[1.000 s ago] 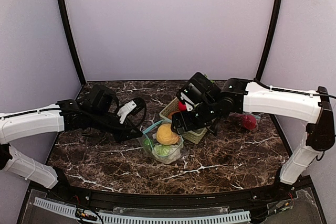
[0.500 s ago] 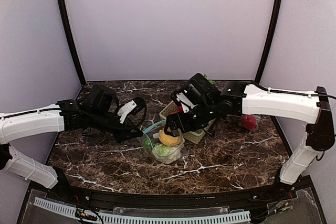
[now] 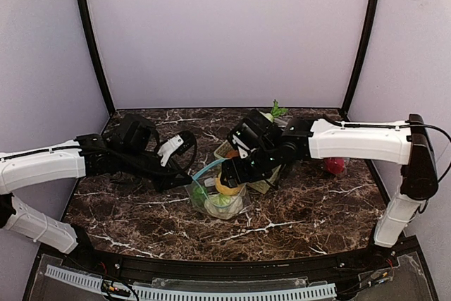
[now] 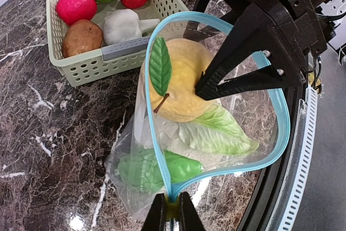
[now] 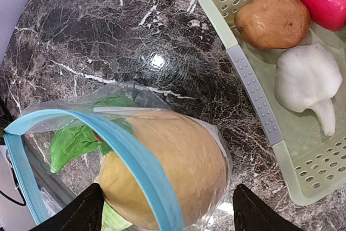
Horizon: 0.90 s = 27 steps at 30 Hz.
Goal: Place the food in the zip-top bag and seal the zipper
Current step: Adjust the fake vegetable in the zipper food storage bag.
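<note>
A: The left gripper (image 4: 172,216)?
B: Fingers pressed together on the blue zipper rim of the zip-top bag (image 4: 281,128), right at their tips.
A: And past them?
B: Inside the bag, nearest, a green vegetable (image 4: 157,169); beyond it a pale leaf (image 4: 216,133), then the yellow fruit (image 4: 181,87). The right gripper (image 5: 167,198) straddles that fruit, fingers spread wide. Farthest, just behind the bag, the lattice basket (image 4: 108,60) holds a brown potato (image 4: 82,37) and white garlic (image 4: 123,25).

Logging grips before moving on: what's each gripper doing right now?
Left gripper: shut on the bag rim.
Right gripper: open, fingers either side of the yellow fruit in the bag.
</note>
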Available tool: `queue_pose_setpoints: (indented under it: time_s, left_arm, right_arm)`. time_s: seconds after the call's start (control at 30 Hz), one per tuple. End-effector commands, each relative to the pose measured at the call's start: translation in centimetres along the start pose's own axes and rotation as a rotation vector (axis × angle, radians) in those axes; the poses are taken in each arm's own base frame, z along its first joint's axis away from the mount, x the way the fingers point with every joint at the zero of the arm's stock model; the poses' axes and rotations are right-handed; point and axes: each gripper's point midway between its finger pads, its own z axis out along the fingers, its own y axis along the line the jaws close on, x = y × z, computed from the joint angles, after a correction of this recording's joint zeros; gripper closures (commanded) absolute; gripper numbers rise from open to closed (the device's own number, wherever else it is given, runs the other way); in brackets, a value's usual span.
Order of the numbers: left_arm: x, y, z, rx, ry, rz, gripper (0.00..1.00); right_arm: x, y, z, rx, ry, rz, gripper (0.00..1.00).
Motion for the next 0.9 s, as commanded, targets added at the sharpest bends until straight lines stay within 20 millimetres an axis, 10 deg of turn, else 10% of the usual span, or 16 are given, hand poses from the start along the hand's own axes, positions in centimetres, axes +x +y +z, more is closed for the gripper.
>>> queue_pose_setpoints:
  time_s: [0.0, 0.43, 0.87]
  left_arm:
    - [-0.7, -0.3, -1.0, -0.005, -0.039, 0.028, 0.99]
    - [-1.3, -0.4, -2.2, -0.021, -0.093, 0.046, 0.99]
    - [-0.4, 0.9, -1.7, -0.084, -0.035, 0.030, 0.99]
  right_arm:
    - [1.8, -3.1, 1.3, 0.158, 0.059, 0.012, 0.21]
    - [3.3, -5.4, 2.4, 0.234, 0.107, 0.032, 0.28]
    - [-1.5, -0.5, -4.2, 0.004, -0.056, -0.004, 0.07]
